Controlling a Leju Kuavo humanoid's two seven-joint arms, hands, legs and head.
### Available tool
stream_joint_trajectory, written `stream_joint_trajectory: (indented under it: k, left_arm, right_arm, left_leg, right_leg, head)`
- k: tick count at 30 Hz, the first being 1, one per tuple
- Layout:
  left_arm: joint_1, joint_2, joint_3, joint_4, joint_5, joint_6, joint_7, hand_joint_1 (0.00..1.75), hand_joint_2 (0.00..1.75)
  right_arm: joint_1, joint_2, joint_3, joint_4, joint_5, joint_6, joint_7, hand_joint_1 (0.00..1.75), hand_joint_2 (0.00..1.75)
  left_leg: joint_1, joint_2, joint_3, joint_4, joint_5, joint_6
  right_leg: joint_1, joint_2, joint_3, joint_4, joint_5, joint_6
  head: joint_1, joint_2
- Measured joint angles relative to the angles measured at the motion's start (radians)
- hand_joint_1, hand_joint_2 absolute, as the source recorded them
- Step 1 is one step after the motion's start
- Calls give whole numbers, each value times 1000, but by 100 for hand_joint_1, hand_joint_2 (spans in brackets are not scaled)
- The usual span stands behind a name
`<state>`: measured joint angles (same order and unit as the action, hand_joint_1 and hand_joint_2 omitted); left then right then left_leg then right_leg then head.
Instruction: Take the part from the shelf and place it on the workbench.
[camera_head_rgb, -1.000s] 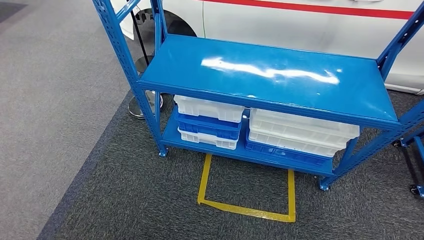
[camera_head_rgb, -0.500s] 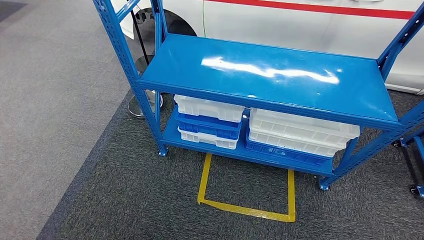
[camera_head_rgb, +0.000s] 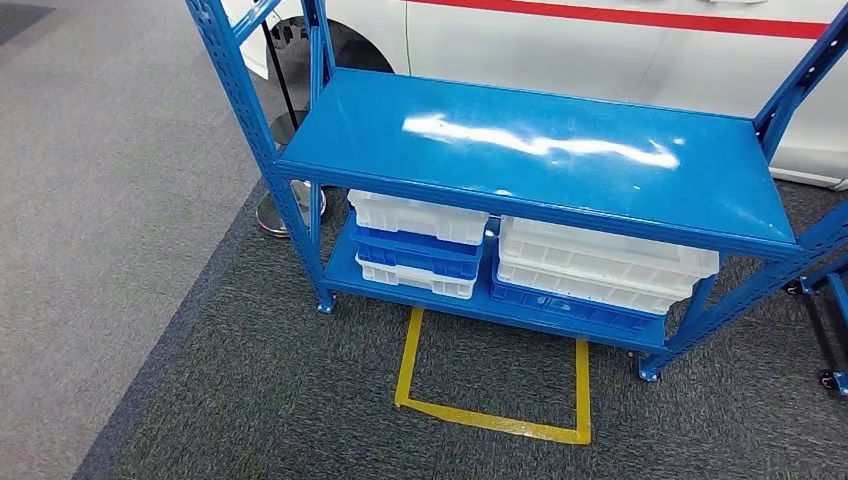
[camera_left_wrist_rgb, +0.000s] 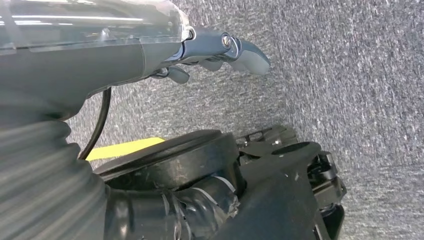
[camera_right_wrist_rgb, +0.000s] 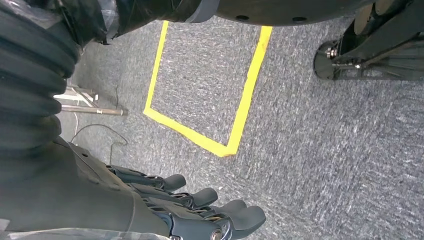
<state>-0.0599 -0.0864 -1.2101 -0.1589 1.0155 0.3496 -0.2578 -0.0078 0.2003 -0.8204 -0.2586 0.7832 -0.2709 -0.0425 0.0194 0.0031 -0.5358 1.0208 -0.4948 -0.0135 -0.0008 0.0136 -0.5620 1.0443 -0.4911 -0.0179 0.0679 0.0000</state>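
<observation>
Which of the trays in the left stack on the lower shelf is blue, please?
The middle tray of the left stack: it is blue and sits between the white top tray and the white bottom tray.

Workshop: blue rack (camera_head_rgb: 540, 160), stacked bins (camera_head_rgb: 600, 265), car (camera_head_rgb: 640, 45).

Both my arms hanging down at sides, wrists pointing at floor. Left hand (camera_left_wrist_rgb: 220, 50) holds nothing, fingers loosely extended, thumb sticking out. Right hand (camera_right_wrist_rgb: 200, 210) same deal: nothing held, fingers stretched out side by side, slightly apart.
</observation>
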Motion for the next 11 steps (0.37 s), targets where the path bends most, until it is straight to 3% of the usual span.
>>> stream_joint_trajectory:
  k: [8,10,11]
  left_arm:
    - [22,9,190,-30,-160,-55,39,0,175]
    - [29,13,241,-38,-205,-70,51,0,87]
    - [30,13,255,-41,-217,-74,54,0,58]
  right_arm:
    - [25,-28,126,-18,-124,42,6,0,175]
    - [30,-36,160,-23,-159,55,8,0,175]
    - [32,-38,168,-24,-168,58,8,0,175]
  left_leg:
    - [0,0,0,0,0,0]
    - [0,0,0,0,0,0]
    - [0,0,0,0,0,0]
  right_leg:
    - [0,0,0,0,0,0]
    - [0,0,0,0,0,0]
    - [0,0,0,0,0,0]
  head:
    - [0,0]
    - [0,0]
    - [0,0]
